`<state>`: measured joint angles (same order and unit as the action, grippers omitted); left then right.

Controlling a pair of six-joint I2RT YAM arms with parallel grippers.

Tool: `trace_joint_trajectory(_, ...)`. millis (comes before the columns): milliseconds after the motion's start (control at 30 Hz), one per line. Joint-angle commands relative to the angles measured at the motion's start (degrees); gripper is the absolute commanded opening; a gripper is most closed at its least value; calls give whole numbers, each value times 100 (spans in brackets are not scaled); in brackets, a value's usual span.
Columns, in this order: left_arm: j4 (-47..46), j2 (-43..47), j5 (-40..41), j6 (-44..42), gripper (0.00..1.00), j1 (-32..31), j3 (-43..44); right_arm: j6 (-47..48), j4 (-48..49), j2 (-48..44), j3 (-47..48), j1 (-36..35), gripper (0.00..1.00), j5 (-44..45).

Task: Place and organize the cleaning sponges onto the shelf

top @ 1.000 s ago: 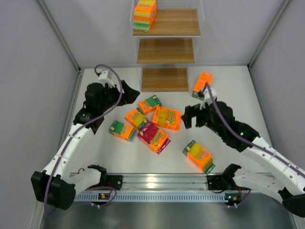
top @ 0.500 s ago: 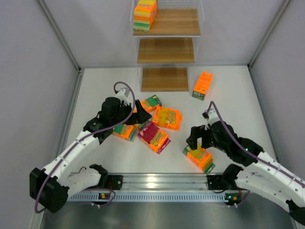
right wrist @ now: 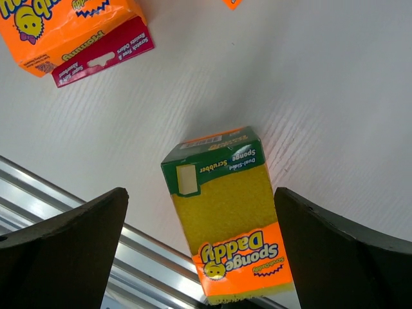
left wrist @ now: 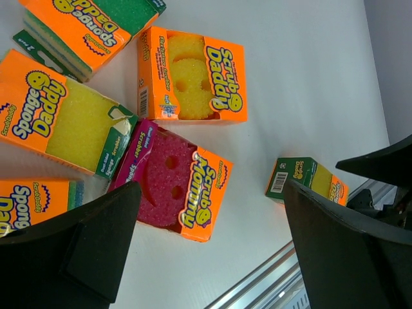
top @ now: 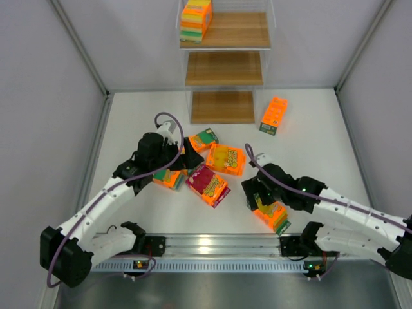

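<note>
The shelf (top: 224,68) stands at the back with a stack of sponge packs (top: 196,19) on its top board. Several orange packs lie on the table. My left gripper (top: 183,159) is open above the cluster; in the left wrist view its gripper (left wrist: 211,193) straddles the magenta pack (left wrist: 172,183), beside a yellow Scrub Daddy pack (left wrist: 191,76) and a yellow Sponge Daddy pack (left wrist: 67,122). My right gripper (top: 256,193) is open over a yellow-and-green Sponge Daddy pack (top: 273,214); in the right wrist view that gripper (right wrist: 199,193) has the pack (right wrist: 225,206) between its fingers, untouched.
One orange pack (top: 274,114) lies alone to the right of the shelf's lowest board (top: 223,107). A metal rail (top: 206,246) runs along the near edge, close in front of the right pack. Grey walls close in the table on both sides.
My left arm came down over the cluster, then held almost still. My right arm drew back from the far side and settled over the near Sponge Daddy pack.
</note>
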<state>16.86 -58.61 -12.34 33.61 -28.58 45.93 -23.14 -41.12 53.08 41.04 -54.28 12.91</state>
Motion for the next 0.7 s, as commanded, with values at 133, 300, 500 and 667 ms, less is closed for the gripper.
trace_joint_trajectory(133,-8,236,82,-310,98,-16,-23,415,201,764,97,-91,100,-499)
trace_joint_trajectory(300,36,271,135,-355,98,-16,-32,389,184,1195,159,-83,100,-483)
trace_joint_trajectory(500,36,376,223,-346,98,-8,-163,99,-124,1582,361,-83,99,298)
trace_joint_trajectory(667,36,359,258,-364,98,-8,-164,-208,-98,1504,519,-82,99,792)
